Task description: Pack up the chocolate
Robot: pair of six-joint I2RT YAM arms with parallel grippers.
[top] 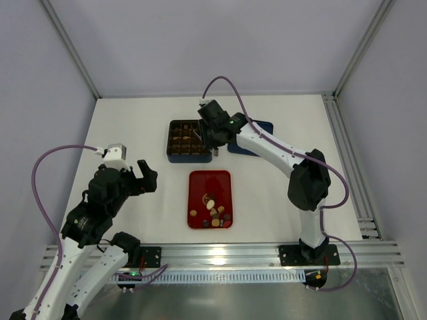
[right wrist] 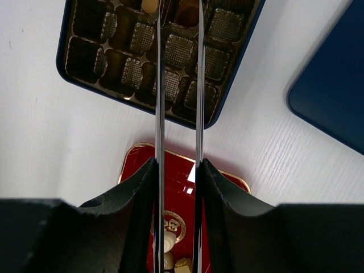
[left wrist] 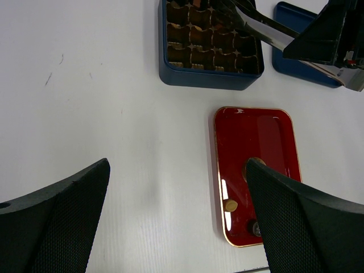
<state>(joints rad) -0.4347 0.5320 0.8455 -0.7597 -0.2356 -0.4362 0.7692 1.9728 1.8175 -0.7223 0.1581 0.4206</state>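
Note:
Several chocolates [top: 213, 212], brown, tan and cream, lie at the near end of the red tray [top: 208, 175]. A few more sit in cells of the dark blue box [top: 175, 159]. My right gripper [right wrist: 178, 162] is shut on metal tongs [right wrist: 160, 85], whose blades reach over the box [right wrist: 62, 68]. A brown piece [right wrist: 185, 12] shows between the blades near the tips; whether it is pinched I cannot tell. Over bare table left of the tray [left wrist: 256, 133], my left gripper [left wrist: 177, 170] stands open and holds nothing.
The box's dark blue lid [top: 263, 127] lies flat just right of the box, partly under the right arm. A metal rail runs along the table's near edge and another along its right side.

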